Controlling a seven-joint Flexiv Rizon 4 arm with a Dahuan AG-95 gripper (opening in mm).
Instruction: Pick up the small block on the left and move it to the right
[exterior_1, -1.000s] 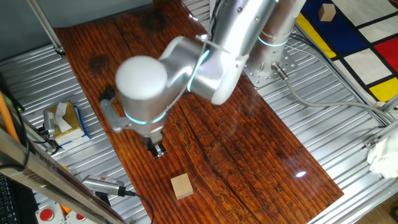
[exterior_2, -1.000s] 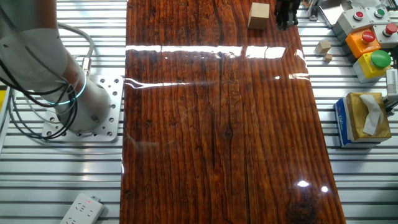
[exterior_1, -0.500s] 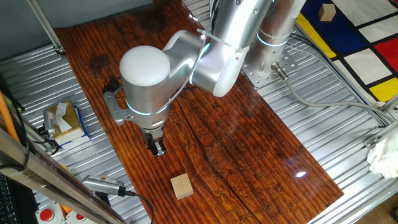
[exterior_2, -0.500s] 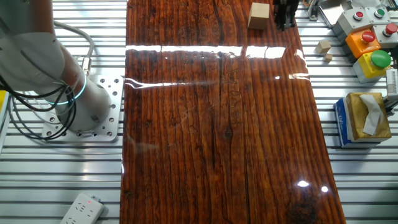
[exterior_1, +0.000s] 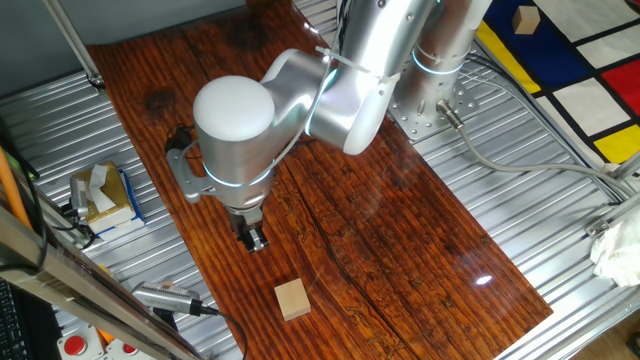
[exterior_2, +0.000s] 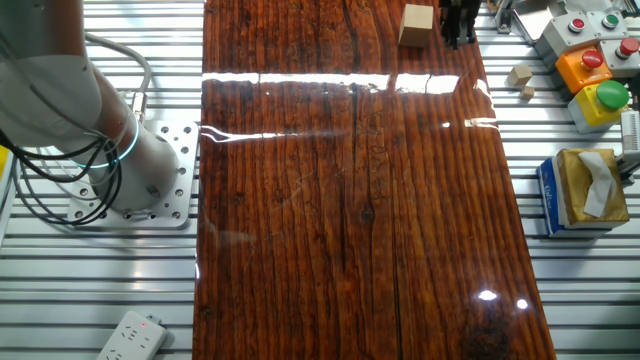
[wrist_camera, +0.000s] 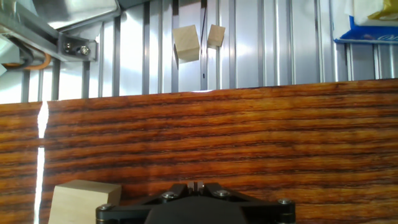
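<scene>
Your gripper (exterior_1: 254, 240) hangs over the wooden tabletop (exterior_1: 400, 220), fingers looking pressed together and holding nothing. The small block (exterior_1: 292, 299) lies flat near the tabletop's long edge, close by the gripper but apart from it, with bare wood between. Off the long edge you have a tissue box (exterior_1: 105, 195), two loose wooden cubes (wrist_camera: 186, 43) and coloured push buttons (exterior_2: 595, 75).

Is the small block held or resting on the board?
Resting. The small block lies flat on the wooden board, beside the gripper, untouched.
</scene>
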